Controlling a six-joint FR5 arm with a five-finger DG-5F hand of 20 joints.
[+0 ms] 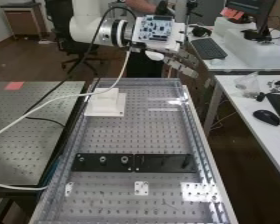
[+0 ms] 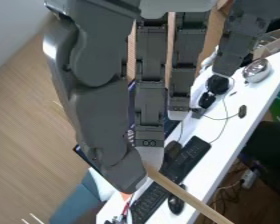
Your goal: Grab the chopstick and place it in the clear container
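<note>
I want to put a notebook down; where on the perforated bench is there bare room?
The bench looks freest between the white block and the black strip. Crowded: the strip itself, with round fittings, and just nearer the camera, where small white plates sit.

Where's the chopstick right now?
Wrist view: the chopstick is pinched between thumb and fingers, slanting across the keyboard behind. High view: the hand is near the bench's far end, right side.
</note>
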